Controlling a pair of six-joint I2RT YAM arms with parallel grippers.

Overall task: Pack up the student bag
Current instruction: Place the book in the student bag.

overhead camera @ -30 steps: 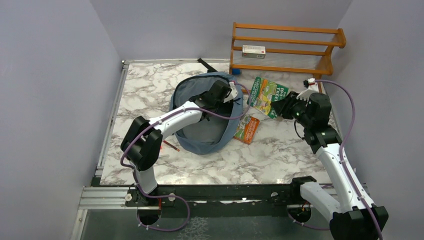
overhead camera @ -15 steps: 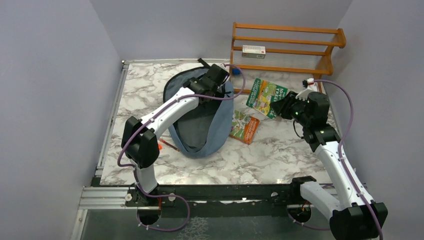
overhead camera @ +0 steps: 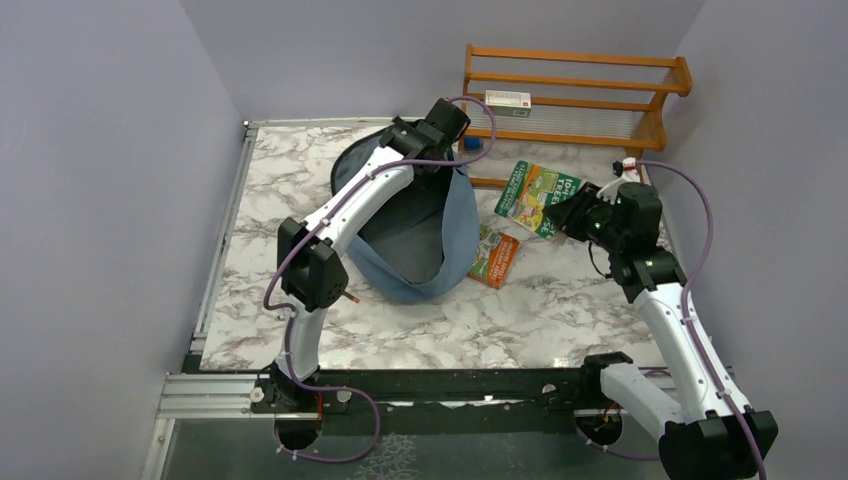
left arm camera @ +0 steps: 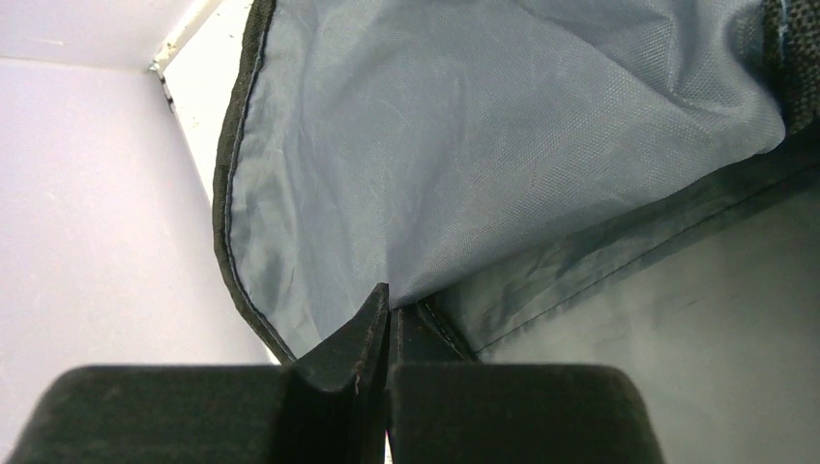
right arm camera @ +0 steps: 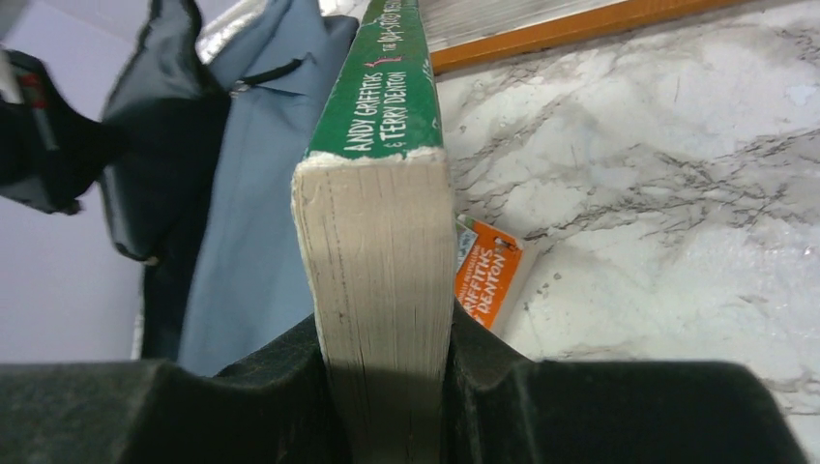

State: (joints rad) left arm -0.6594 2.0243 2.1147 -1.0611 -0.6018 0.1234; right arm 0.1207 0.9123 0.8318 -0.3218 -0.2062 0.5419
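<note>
1. The left gripper [left arm camera: 389,319], reaching to the far side of the marble table [overhead camera: 560,300], has its fingers pressed together on a fold of fabric at the rim of the student bag [overhead camera: 455,225]. It holds that far edge up off the table.
2. The dusty-blue bag sits left of centre. Its near end rests on the marble, its far rim hangs from the pinch, and its dark-lined mouth gapes upward and slightly to the right.
3. An orange paperback [overhead camera: 496,258] lies flat on the table just beside the bag's right flank, between the bag and the right arm, and nothing holds it.
4. The right gripper [right arm camera: 382,348] is clamped across the page edges of a thick green paperback [overhead camera: 533,190], one finger on each cover. It holds the book clear of the table, near the foot of the wooden rack [overhead camera: 570,95].
5. The deciding relation is that the bag's mouth lies to the left of the held book. The book's long axis runs away from the right gripper towards the far left, so its free end points roughly at the raised rim.
6. Judging from this, the right arm is the one placed to deliver. It would need to carry the book leftward over the bag's right wall and lower it into the mouth, while the left arm serves only to hold the opening wide.
</note>
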